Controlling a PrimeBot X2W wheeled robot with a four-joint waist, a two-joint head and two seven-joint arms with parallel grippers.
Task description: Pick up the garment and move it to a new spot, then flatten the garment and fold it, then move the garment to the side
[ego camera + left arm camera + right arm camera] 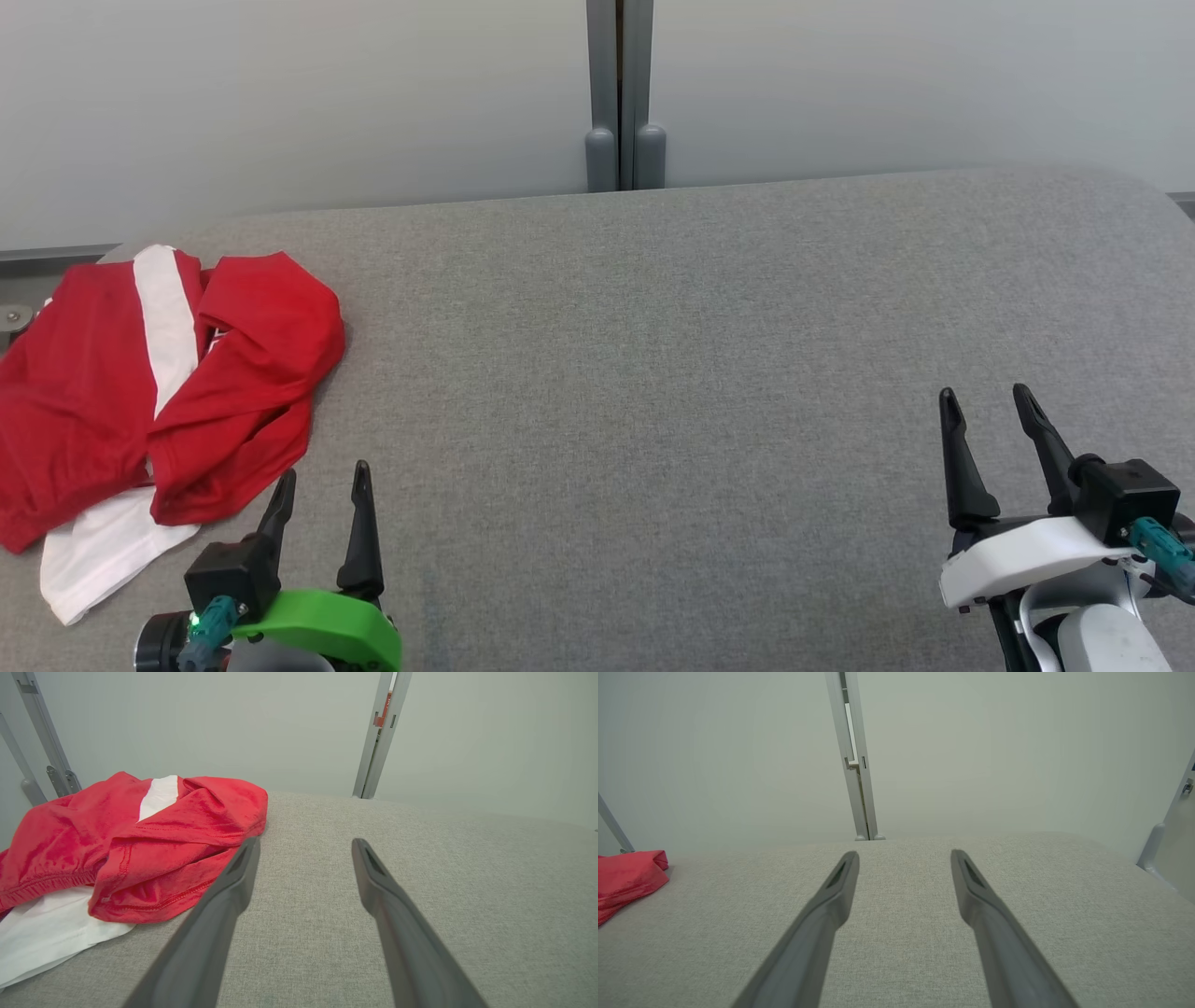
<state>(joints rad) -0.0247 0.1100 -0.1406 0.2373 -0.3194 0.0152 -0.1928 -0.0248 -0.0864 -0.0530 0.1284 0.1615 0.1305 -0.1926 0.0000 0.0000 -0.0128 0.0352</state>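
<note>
The red and white garment (140, 373) is seen crumpled on the grey counter (653, 373), just ahead and to the left of the left claw (324, 469). Its hem lies close beside that claw's left fingertip, though contact cannot be judged. The left claw is spread wide and nothing is gripped. Well to its right, the right claw (984, 390) is likewise spread wide and empty, with the garment far to its left.

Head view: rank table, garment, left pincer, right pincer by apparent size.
1. table, grey, by far the largest.
2. garment, red and white, crumpled at the table's left.
3. left pincer and right pincer: both open, look alike, so no ranking between them.
</note>
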